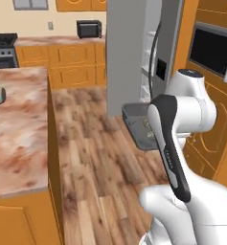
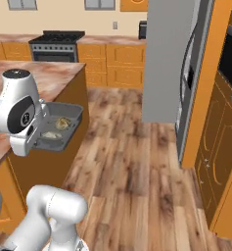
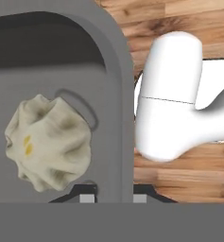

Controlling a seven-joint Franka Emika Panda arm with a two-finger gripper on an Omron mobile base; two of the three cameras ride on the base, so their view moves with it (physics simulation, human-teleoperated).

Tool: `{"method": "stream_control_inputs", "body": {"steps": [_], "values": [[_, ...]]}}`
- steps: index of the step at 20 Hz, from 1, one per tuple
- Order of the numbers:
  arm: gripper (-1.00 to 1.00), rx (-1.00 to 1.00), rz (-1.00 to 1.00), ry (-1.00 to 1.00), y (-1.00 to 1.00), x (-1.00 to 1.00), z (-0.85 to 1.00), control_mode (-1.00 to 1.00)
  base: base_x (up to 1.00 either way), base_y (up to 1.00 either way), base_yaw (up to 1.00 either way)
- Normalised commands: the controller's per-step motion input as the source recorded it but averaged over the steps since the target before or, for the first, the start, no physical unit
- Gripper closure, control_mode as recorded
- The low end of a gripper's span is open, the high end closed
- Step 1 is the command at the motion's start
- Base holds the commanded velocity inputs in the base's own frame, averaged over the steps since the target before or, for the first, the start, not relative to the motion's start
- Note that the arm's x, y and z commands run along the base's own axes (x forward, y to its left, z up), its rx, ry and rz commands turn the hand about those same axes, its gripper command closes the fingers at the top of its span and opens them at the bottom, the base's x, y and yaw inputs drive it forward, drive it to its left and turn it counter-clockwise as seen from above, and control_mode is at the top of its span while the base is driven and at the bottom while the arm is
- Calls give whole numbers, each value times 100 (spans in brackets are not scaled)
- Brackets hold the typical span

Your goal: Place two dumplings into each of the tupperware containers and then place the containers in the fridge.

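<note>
With two pale, pleated dumplings [image 2: 62, 123] already loaded, the dark grey rectangular tupperware container [image 2: 73, 115] hangs over the wooden floor near the tall grey fridge [image 1: 131, 43] with its door open, fingers [image 3: 87, 199] clamped on its rim, arm bent, shelving still ahead.

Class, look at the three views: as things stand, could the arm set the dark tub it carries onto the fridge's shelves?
Probably yes. The tool is shut on the tub rim, the fridge door stands open showing white shelves, and only bare wooden floor lies between. It may need to come closer.
</note>
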Motion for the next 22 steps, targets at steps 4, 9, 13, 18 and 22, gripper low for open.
{"method": "stream_control_inputs", "body": {"steps": [4, 9, 13, 18, 22], "values": [[100, 0, 0, 0, 0, 0, 0, 100, 100, -51, 0], [100, 0, 0, 0, 0, 0, 0, 100, 100, -16, 1], [100, 0, 0, 0, 0, 0, 0, 100, 100, -3, 0], [100, 0, 0, 0, 0, 0, 0, 100, 85, -9, -23], [100, 0, 0, 0, 0, 0, 0, 100, 65, 7, -49]]}}
